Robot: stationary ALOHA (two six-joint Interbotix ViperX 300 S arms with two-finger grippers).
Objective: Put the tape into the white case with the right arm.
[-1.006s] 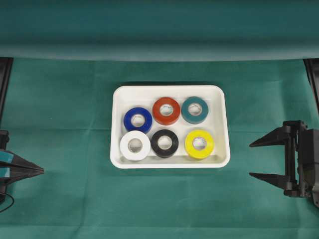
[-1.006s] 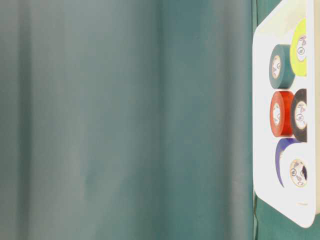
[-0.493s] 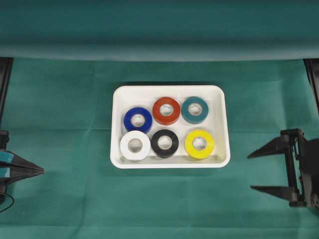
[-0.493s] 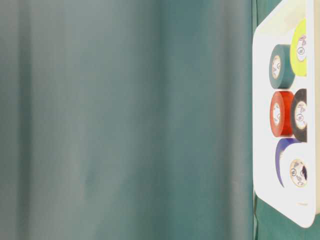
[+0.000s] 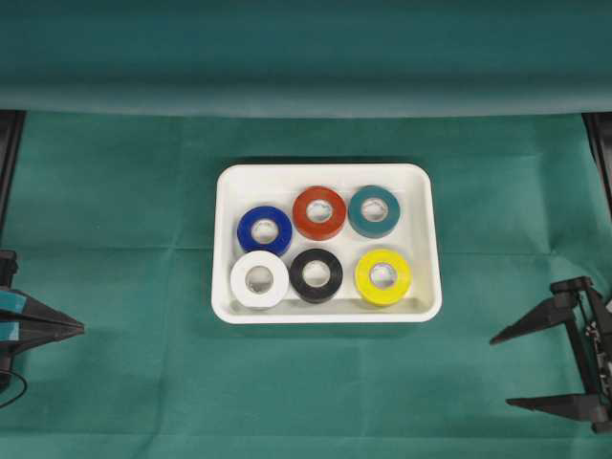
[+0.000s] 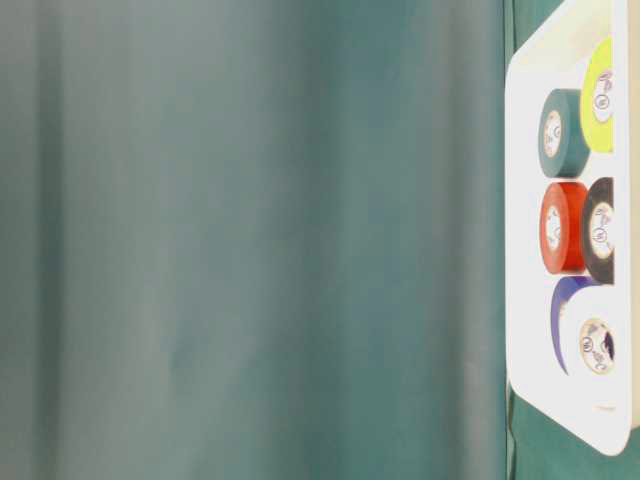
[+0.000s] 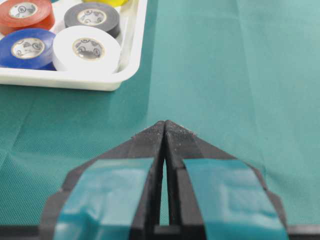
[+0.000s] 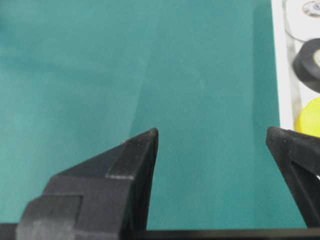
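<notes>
The white case (image 5: 325, 173) sits mid-table and holds several tape rolls, among them blue (image 5: 249, 229), red (image 5: 300, 212) and yellow (image 5: 365, 277). My right gripper (image 5: 500, 373) is all black. It stands open and empty low at the right edge, well clear of the case. In the right wrist view the right gripper (image 8: 212, 132) has only green cloth between its fingers, with the case rim (image 8: 282, 75) at the far right. My left gripper (image 5: 80, 329), with teal bands, is shut at the left edge. In its own view the left gripper (image 7: 165, 123) shows its tips meeting.
Green cloth (image 5: 124, 210) covers the table, with a fold line (image 5: 306, 105) at the back. Black arm mounts stand at the far left (image 5: 10, 143) and far right (image 5: 601, 143). The table-level view shows the case (image 6: 520, 200) on its right side.
My right gripper has drawn back toward the lower right corner, away from the case, still open. The left gripper and the rolls have not moved.
</notes>
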